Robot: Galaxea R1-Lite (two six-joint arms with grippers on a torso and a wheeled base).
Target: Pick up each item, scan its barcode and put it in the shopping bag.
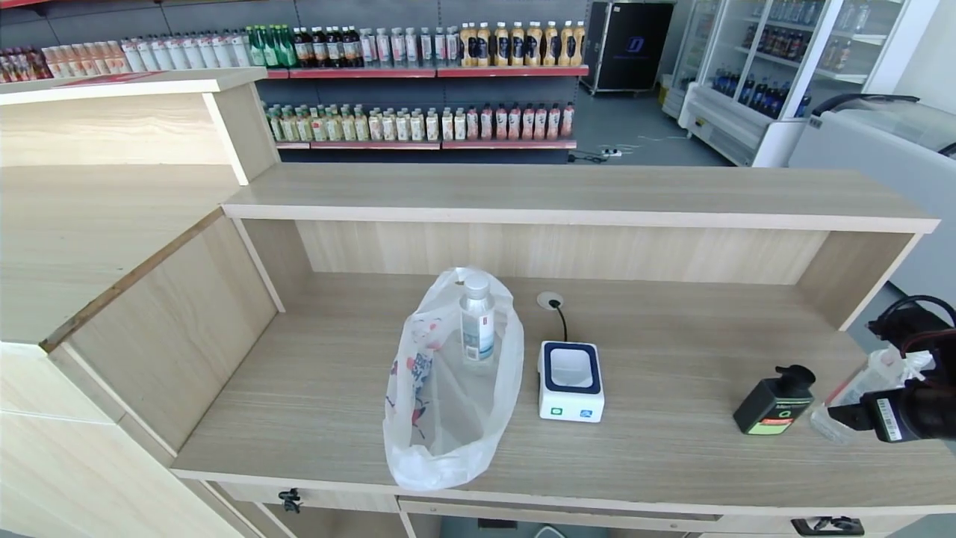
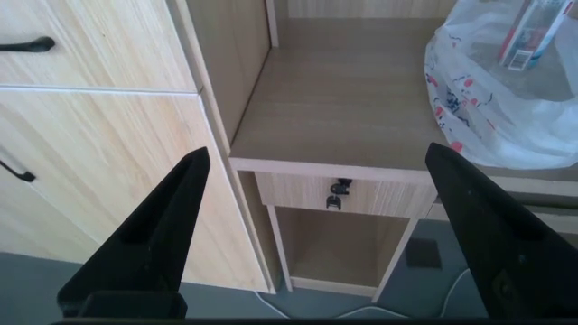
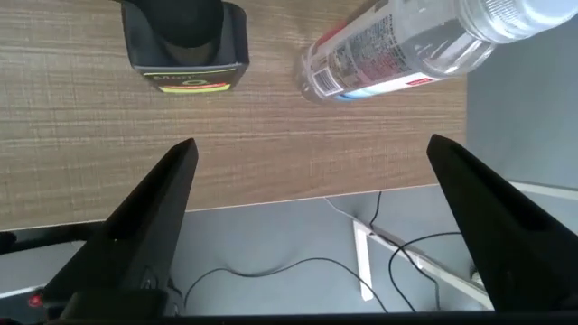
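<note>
Both pairs of jaws stand spread wide with nothing between them. The right gripper [image 3: 314, 149] hangs at the near edge of the counter [image 1: 672, 433], at its right end. It faces the two items not yet bagged and touches neither. The clear bottle [image 3: 397, 45] stands upright at the counter's right edge, nearest this gripper. The black pump bottle [image 1: 773, 403] stands just beside it, on the side toward the scanner [image 1: 570, 379]. The left gripper [image 2: 318, 153] is raised, off the counter's left near corner, well apart from the bag [image 1: 418, 373].

The bag lies mid-counter with its mouth toward the robot, and the scanner is just to its right. One bottle [image 1: 477, 321] is already inside, at the far end.

So the first item looks done, and the step in hand is most likely the pick of the second. Going by where the right gripper is, that would be the clear bottle.

The next move calls for the right gripper to come in over the counter and line its fingers across the bottle's body, not along it. It then has to close around the middle without knocking the pump bottle beside it. A round, smooth bottle standing upright may tip over when nudged, so a squared-up approach matters. The printed label is partly visible in the right wrist view, but I cannot tell where the barcode sits. The grip should leave the label uncovered so it can be turned to the scanner's window before the bottle goes into the bag's mouth.
</note>
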